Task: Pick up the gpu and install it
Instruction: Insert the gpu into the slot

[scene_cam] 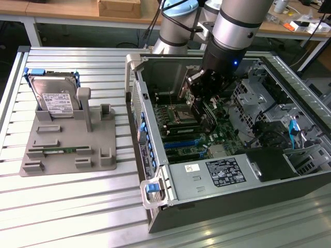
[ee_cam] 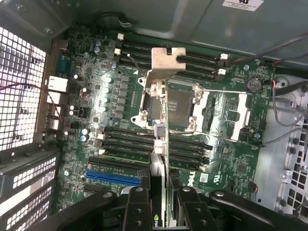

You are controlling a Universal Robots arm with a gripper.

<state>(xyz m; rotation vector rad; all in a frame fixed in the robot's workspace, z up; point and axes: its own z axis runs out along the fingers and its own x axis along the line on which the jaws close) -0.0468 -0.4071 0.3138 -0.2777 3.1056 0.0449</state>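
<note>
While I hang over the open computer case (scene_cam: 207, 178), my end effector (scene_cam: 199, 98) is closed on the gpu (scene_cam: 207, 120), with one finger on each flat face. The card stands on its edge above the motherboard (ee_cam: 108, 113) and touches nothing else that I can see. In the wrist view the gpu (ee_cam: 161, 139) runs away from the fingers (ee_cam: 138, 196) as a thin line, and its silver bracket (ee_cam: 167, 60) is at the far end, seen against the memory slots. I judge that the card is light and stiff, so it should not bend or sag in my grip. It is also fragile, because the faces carry small parts and the contact edge must not be scraped. A hold on the two flat sides, away from the contact edge, seems to me the right place; a hold on the thin bracket or on one corner could let the card turn. The blue slot (ee_cam: 113, 177) lies near the card, a little to one side as far as I can tell. The hard drive (scene_cam: 54, 101) stands in its grey holder (scene_cam: 67, 155) on the surface (scene_cam: 77, 212), well apart from the case.
</note>
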